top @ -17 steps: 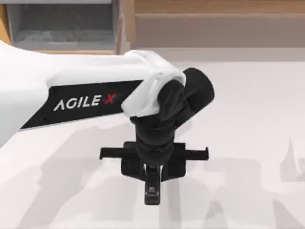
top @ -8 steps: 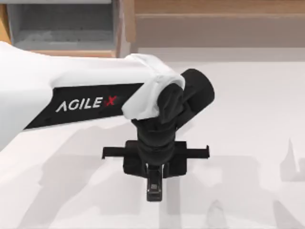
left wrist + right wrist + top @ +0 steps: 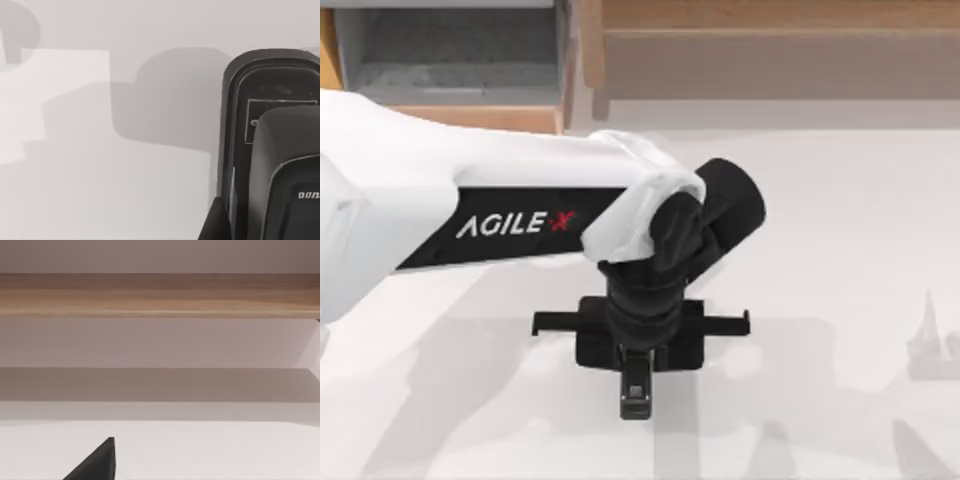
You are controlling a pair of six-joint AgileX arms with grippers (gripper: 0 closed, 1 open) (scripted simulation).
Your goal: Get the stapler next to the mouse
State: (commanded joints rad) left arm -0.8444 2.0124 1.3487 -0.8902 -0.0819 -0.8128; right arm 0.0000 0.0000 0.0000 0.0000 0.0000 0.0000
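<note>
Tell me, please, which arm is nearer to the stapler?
Left. The left gripper hangs over the table middle, with the stapler close beside it. The right arm is parked apart, facing the wooden rail.

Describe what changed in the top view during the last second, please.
The left arm shifted a little toward the right and the bottom of the view, and the left gripper stayed nearly in place. The white table stayed as it was. A black stapler lies near the wrist camera.
</note>
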